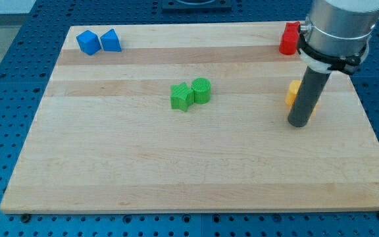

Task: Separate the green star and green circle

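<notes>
1. Green star (181,97) and green circle (201,90) — ridged blocks — touch mid-table (176,171), pale wood.
2. My tip (299,122) — a plain rod, nothing gripped — stands well right of the star, beside a yellow block (293,93).
3. Red block (289,38) and two blue blocks (99,41) lie further off.

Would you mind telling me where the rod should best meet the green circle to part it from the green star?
There is nothing to grip with, so push. The green circle touches the green star on its right. My tip sits far right; probably enter the seam from the view's top, sliding the circle rightward.
</notes>
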`<state>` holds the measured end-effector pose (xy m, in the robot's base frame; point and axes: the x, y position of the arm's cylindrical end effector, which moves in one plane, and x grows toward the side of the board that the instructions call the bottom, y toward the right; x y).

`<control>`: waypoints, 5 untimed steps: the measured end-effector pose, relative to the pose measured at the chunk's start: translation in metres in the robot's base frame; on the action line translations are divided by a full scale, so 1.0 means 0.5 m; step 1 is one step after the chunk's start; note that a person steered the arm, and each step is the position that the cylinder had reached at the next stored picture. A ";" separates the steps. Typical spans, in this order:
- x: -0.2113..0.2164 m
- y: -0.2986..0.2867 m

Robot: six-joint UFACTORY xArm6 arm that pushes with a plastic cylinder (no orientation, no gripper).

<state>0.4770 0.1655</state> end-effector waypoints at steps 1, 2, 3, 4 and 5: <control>0.001 -0.086; 0.003 -0.202; 0.004 -0.336; 0.004 -0.462; -0.054 -0.527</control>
<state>0.4503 -0.0978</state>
